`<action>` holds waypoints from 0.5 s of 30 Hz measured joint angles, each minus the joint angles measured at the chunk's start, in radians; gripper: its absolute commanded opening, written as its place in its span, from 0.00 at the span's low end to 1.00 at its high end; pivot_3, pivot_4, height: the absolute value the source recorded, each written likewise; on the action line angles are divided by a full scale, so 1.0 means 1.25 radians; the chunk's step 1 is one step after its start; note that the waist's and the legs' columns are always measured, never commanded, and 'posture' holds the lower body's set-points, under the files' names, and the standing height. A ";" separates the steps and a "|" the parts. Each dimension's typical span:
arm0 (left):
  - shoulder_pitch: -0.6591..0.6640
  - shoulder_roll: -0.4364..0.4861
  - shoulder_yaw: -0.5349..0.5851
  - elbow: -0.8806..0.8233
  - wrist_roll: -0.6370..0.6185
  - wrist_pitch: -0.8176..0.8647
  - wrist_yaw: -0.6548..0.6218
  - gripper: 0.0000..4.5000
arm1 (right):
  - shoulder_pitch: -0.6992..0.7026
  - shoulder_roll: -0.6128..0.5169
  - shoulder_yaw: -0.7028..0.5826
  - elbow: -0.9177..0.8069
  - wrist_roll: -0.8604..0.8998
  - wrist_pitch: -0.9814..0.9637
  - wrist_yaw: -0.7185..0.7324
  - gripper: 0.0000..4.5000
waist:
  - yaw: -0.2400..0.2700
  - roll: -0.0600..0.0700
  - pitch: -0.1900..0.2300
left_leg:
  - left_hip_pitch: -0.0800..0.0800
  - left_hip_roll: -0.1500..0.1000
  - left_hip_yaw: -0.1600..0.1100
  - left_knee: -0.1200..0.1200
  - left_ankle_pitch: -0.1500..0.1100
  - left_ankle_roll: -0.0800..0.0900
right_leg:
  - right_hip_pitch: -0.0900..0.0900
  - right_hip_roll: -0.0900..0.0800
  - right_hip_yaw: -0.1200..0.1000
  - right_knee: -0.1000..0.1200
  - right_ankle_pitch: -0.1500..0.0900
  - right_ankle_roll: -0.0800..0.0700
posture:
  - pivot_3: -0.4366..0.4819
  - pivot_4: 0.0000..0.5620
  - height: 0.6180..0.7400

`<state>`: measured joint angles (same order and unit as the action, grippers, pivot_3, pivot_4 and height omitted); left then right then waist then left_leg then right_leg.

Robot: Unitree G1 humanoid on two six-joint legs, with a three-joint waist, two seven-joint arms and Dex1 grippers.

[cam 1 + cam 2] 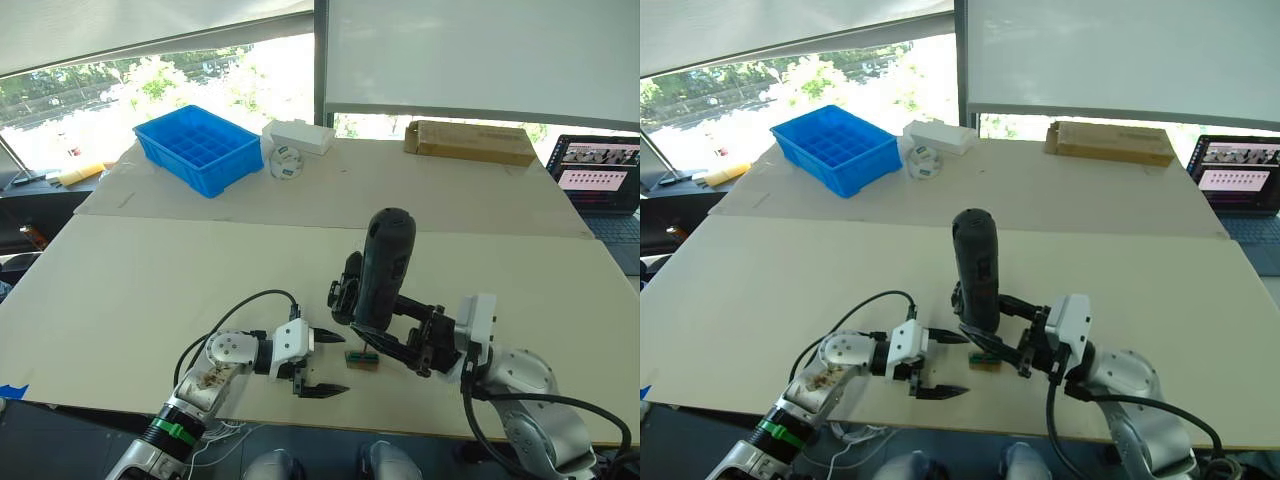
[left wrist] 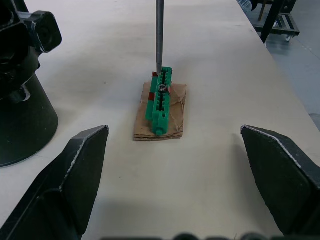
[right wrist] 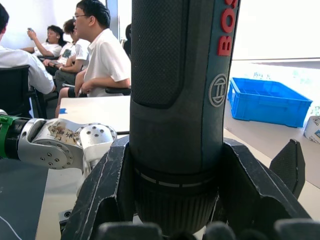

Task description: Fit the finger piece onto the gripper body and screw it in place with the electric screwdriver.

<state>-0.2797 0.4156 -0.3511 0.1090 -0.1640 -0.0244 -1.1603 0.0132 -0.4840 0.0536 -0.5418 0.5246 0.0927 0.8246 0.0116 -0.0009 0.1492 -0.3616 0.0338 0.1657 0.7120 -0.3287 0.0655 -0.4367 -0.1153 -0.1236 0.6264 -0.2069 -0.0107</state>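
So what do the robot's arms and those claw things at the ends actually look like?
Each arm is silver-grey metal with rounded joints, and black cables loop alongside. The left arm carries a green band near its lower end. Each ends in a white block bearing two black wedge-shaped fingers: the left end effector and the right end effector. The fingers are matte black and taper to pointed tips.

We see the electric screwdriver (image 1: 976,270) standing upright near the worktop's (image 1: 790,290) front edge, its thin metal bit pointing down. The squat black gripper body (image 2: 20,107) sits just beside it.
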 measured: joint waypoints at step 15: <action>0.002 0.000 -0.001 -0.012 0.001 0.014 0.001 0.99 | 0.000 0.004 0.013 0.000 -0.025 0.000 0.000 0.43 | 0.000 0.000 0.000 | -0.001 0.000 0.000 0.000 0.000 0.000 | 0.000 0.001 0.000 0.000 0.000 0.000 | 0.48 0.27 1.00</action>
<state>-0.2767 0.4160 -0.3519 0.0946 -0.1627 -0.0063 -1.1588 0.0129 -0.4789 0.0700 -0.5413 0.4939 0.0926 0.8252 0.0116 -0.0009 0.1492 -0.3624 0.0338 0.1657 0.7120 -0.3287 0.0655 -0.4371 -0.1142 -0.1239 0.6263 -0.2070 -0.0106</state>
